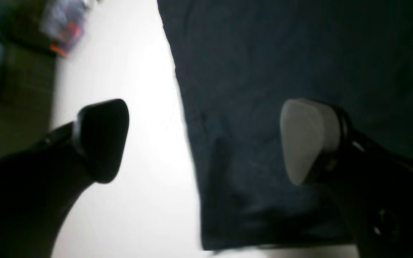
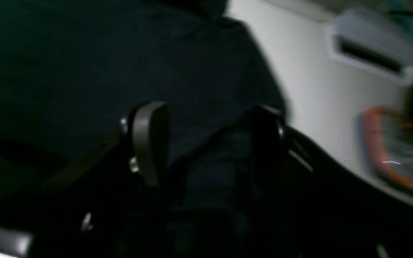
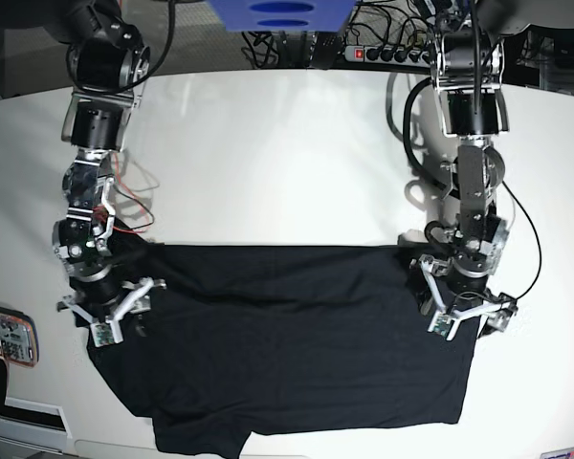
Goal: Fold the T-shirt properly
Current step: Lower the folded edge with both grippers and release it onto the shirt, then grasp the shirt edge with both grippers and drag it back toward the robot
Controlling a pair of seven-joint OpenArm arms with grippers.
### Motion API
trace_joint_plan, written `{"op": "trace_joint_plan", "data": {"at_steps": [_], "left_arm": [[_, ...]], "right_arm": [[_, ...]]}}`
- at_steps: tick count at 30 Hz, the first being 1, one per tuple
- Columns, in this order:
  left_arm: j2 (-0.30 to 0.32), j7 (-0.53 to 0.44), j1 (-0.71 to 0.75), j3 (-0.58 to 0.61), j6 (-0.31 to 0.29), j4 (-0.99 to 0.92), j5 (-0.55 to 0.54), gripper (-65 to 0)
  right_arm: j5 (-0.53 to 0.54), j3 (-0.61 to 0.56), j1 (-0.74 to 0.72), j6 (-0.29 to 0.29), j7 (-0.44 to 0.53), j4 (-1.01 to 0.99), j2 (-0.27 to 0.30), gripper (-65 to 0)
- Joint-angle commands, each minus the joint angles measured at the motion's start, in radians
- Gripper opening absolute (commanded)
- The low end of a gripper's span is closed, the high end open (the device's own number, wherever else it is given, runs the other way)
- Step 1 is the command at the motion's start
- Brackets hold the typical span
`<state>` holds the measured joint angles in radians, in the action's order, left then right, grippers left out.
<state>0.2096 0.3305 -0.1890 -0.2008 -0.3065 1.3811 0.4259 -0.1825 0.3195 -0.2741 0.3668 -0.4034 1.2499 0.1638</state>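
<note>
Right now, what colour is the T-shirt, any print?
Plain black T-shirt, no print visible; clearest in the base view.

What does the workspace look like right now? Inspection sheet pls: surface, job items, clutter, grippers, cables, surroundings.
Surface: white table, bare beyond the cloth.
Job's things: plain black cloth T-shirt lies spread, part-folded, wrinkled, lower edge near the table's front.
Clutter: orange-edged flat device at the table's edge beside the right arm.
Grippers: left gripper open, straddling the shirt's edge, holding nothing; right gripper part open above the shirt, holding nothing.
Cables: black cable loops along the left arm; red wires on the right arm.
Surroundings: power strip and blue object behind the table.
</note>
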Motion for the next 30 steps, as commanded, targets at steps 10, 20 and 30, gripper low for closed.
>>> {"op": "trace_joint_plan", "data": {"at_steps": [10, 20, 30], "left_arm": [[0.006, 0.120, 0.003, -0.032, 0.005, -0.029, -0.391, 0.0], [0.020, 0.031, -0.034, -0.032, 0.005, -0.242, -0.407, 0.0], [0.021, 0.022, 0.036, -0.033, 0.005, -0.271, -0.408, 0.0]], "right_arm": [[0.068, 0.005, -0.014, -0.004, 0.022, -0.126, 0.010, -30.0], [0.068, 0.005, -0.011, -0.004, 0.137, -0.342, 0.015, -30.3], [0.068, 0.005, 0.111, -0.004, 0.143, -0.336, 0.015, -30.3]]}}
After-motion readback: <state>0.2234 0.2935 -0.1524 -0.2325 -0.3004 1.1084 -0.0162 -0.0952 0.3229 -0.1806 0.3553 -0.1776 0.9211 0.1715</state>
